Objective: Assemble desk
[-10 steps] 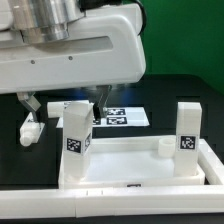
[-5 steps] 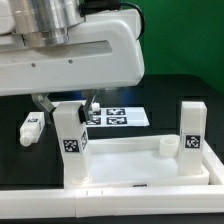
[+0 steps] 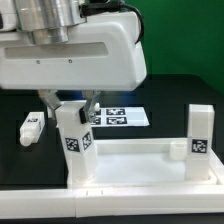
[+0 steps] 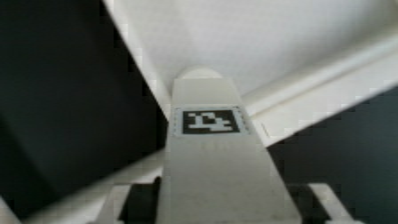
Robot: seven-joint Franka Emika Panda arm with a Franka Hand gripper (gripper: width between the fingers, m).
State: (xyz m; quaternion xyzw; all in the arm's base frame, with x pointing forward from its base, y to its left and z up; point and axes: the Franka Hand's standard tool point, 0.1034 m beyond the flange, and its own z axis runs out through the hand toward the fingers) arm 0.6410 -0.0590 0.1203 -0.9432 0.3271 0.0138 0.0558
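Exterior and wrist views. The gripper [image 3: 70, 103] pinches the top of 1 upright leg [image 3: 76, 140], which stands in the corner of the rimmed desk top [image 3: 140, 160] at the exterior view's left. The leg's tag [image 4: 212, 121] faces the wrist camera. A 2nd leg [image 3: 200, 135] stands upright in the desk top's corner at the exterior view's right. A 3rd leg [image 3: 32, 125] lies on the black table [image 3: 175, 100], well apart from the marker board [image 3: 122, 117].

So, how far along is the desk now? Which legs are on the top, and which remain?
Done: one leg stands upright on the desk top, at its end on the exterior view's right.
In hand: the gripper is closed on a second leg, upright at the corner on the exterior view's left; whether it is fully seated, I cannot tell.
Left: a third leg lies loose on the table. A fourth lies behind the gripped leg, partly hidden.
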